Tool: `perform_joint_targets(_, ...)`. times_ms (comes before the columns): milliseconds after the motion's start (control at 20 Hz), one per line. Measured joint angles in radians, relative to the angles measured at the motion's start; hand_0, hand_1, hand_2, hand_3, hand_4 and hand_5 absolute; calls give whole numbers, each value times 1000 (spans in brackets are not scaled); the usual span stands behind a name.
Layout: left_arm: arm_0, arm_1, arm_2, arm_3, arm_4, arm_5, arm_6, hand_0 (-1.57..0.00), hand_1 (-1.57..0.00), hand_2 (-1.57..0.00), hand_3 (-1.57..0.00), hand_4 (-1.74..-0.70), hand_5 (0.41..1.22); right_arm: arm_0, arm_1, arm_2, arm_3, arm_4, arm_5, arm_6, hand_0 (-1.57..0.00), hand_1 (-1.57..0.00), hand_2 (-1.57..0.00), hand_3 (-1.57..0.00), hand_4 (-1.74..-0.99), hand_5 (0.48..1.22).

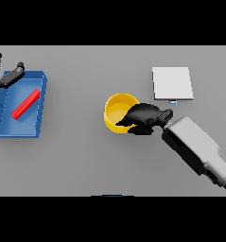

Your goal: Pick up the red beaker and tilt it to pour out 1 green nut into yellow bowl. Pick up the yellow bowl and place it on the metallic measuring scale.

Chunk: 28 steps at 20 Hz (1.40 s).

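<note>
The yellow bowl [116,110] stands on the grey table at the centre. My right hand [143,117] covers its right rim, with fingers curled over the rim into the bowl. The bowl's inside shows only yellow; no green nut is visible. The metallic measuring scale [172,83], a flat pale square, lies to the back right of the bowl, apart from it. The red beaker [25,104] lies on its side in a blue tray [39,109] at the far left. My left hand [8,75] is open at the tray's far left corner, apart from the beaker.
The blue tray's raised walls surround the beaker. Bare table lies between the tray and the bowl. My right forearm [197,149] crosses the lower right of the table.
</note>
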Motion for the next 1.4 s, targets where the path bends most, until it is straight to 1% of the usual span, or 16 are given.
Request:
perform_joint_targets(50,1,4,2,0,-1,2,-6,1,1,1,1,-790,727,-4,1,-8,-10,-4,8,33,-1438,-1411,-1406,-1153,-1683,1197)
perform_joint_targets(250,9,2,1,-2,2,1,-13,1,1,1,1,-783,727,-11,-15,-25,-52,-29,36,64,-1517,-1505,-1504,-1350,-1711,1211)
perform_joint_targets(300,7,1,2,4,2,-4,-20,1,1,1,1,-784,727,-20,-26,-34,-65,-43,51,54,-1528,-1518,-1517,-1357,-1714,1213)
perform_joint_targets(400,6,8,1,-8,1,1,-2,1,1,1,1,-785,731,-12,-51,-53,-105,-71,73,74,-1543,-1537,-1537,-1338,-1719,1216)
perform_joint_targets(450,14,11,1,-7,3,-1,-6,1,1,1,1,-788,733,-24,-70,-61,-120,-80,82,64,-1549,-1544,-1543,-1325,-1721,1217)
perform_joint_targets(550,3,13,10,-1,4,0,-15,1,1,1,1,-797,737,-41,-86,-74,-140,-90,106,107,-1557,-1554,-1553,-1309,-1722,1218)
perform_joint_targets(600,2,8,12,1,6,4,-17,1,1,1,1,-798,737,-51,-81,-76,-136,-93,113,129,-1560,-1546,-1556,-1361,-1724,1218)
perform_joint_targets(750,-6,10,9,4,0,-6,-25,1,1,1,1,-798,744,-92,-61,-82,-94,-102,113,151,-1565,-1558,-1563,-1289,-1723,1219)
perform_joint_targets(800,-9,6,8,14,0,-9,-18,1,1,1,1,-795,747,-100,-71,-95,-91,-110,113,156,-1566,-1561,-1565,-1269,-1723,1219)
perform_joint_targets(850,-7,13,12,10,2,-12,-22,1,1,1,1,-794,748,-97,-92,-105,-96,-111,109,158,-1471,-1535,-1566,-1279,-1723,1220)
perform_joint_targets(1000,-3,23,18,13,4,-17,-38,1,1,1,1,-788,754,-127,-125,-121,-54,-96,76,160,-1519,-1552,-1568,-1341,-1724,1220)
perform_joint_targets(1050,2,26,14,-2,0,-11,-40,1,1,1,1,-792,754,-135,-138,-133,-37,-100,79,178,-1529,-1556,-1569,-1383,-1725,1220)
perform_joint_targets(1150,-1,14,21,11,13,-11,-29,1,1,1,1,-803,755,-151,-156,-137,-5,-88,46,154,-1544,-1561,-1570,-1417,-1726,1221)
perform_joint_targets(1200,-5,15,23,10,15,-11,-20,1,1,1,1,-803,757,-161,-154,-144,14,-90,39,162,-1550,-1563,-1570,-1407,-1725,1221)
perform_joint_targets(1300,-2,20,18,11,8,-16,-23,1,1,1,1,-801,754,-180,-166,-153,76,-81,17,161,-1557,-1566,-1570,-1342,-1724,1221)
perform_joint_targets(1400,-1,23,20,5,14,-18,-14,1,1,1,1,-801,753,-201,-177,-156,120,-78,4,139,-1562,-1568,-1571,-1287,-1724,1221)
